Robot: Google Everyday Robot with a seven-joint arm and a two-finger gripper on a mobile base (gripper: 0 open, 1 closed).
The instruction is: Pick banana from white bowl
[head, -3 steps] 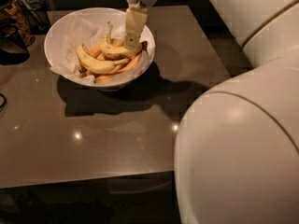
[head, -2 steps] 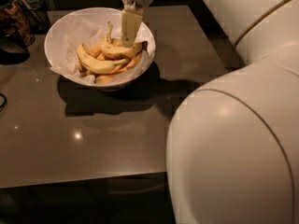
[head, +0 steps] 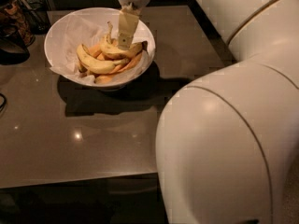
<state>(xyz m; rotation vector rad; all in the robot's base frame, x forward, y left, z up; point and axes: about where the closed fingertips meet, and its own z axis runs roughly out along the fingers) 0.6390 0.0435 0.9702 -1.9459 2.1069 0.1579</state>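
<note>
The white bowl [head: 63, 34] stands at the back left of the dark table and is lined with crumpled white paper. Several yellow bananas [head: 96, 65] lie piled in it, one long one across the front. My gripper [head: 124, 38] hangs down from the top of the camera view into the bowl's right half. Its tip is at the upper bananas [head: 114, 52]; whether it touches them is unclear.
The brown table [head: 93, 134] has its front edge near the bottom of the view. Dark objects [head: 14, 27] stand at the far left edge beside the bowl. My large white arm [head: 233, 125] fills the right side and hides the table there.
My gripper has shifted a little left over the bowl, staying above the bananas. My arm has swung left and covers more of the right side.
</note>
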